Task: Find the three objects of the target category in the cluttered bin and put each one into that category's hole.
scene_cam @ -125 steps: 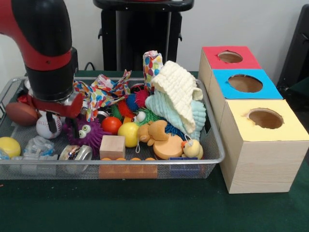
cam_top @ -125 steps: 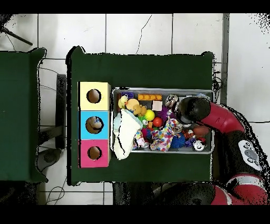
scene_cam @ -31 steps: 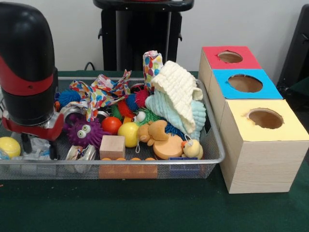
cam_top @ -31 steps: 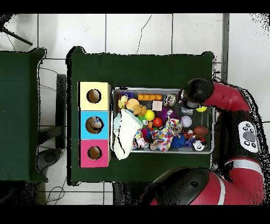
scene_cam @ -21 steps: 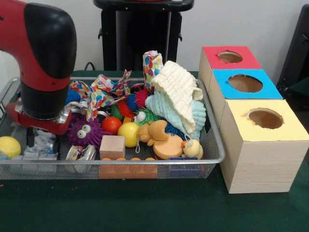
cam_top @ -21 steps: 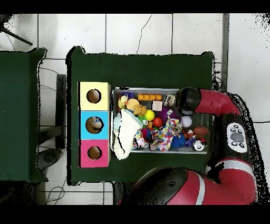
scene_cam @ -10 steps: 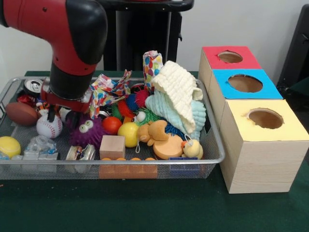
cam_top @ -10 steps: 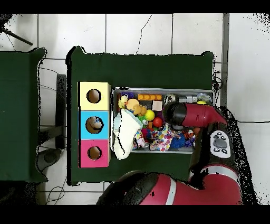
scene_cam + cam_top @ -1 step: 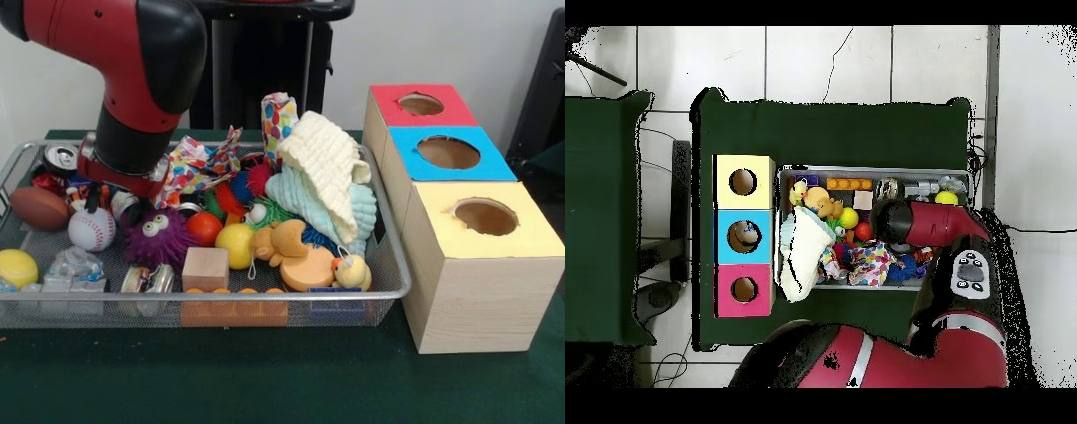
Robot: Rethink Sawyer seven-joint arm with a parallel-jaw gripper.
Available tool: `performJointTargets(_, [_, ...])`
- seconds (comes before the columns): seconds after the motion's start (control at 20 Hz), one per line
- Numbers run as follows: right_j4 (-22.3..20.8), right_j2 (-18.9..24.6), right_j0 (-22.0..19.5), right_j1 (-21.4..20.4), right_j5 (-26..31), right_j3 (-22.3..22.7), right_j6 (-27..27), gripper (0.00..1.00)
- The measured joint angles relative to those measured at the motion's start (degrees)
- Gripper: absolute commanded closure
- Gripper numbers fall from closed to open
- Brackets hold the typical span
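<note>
Lab: pedestal robot arm (image 9: 132,79), tiled floor (image 9: 825,60)

The basket (image 9: 388,287) is shiny wire mesh; the boxes (image 9: 481,291) are pale matt wood (coloured tops) — the towel (image 9: 328,168) soft, nubbly cloth, the block (image 9: 205,268) smooth wood.

A green table (image 9: 265,380) carries a wire bin (image 9: 388,291) beside three holed boxes (image 9: 477,291).

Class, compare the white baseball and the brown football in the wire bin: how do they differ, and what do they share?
The white stitched baseball is round and pale with red seams; the brown toy football is oval and dark. The football lies nearer the wire mesh bin's end wall; the baseball sits beside it, closer to the purple spiky toy with googly eyes. Both are sports balls resting at the same end.
</note>
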Motion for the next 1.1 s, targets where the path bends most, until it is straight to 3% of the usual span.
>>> performJointTargets(0.45, [2.14, -2.36, 0.05, 1.42, -3.24, -0.87, 1.73, 0.00])
performJointTargets(1.1, [5.43, -3.21, 0.44, 2.22, -3.38, -2.44, 1.73, 0.00])
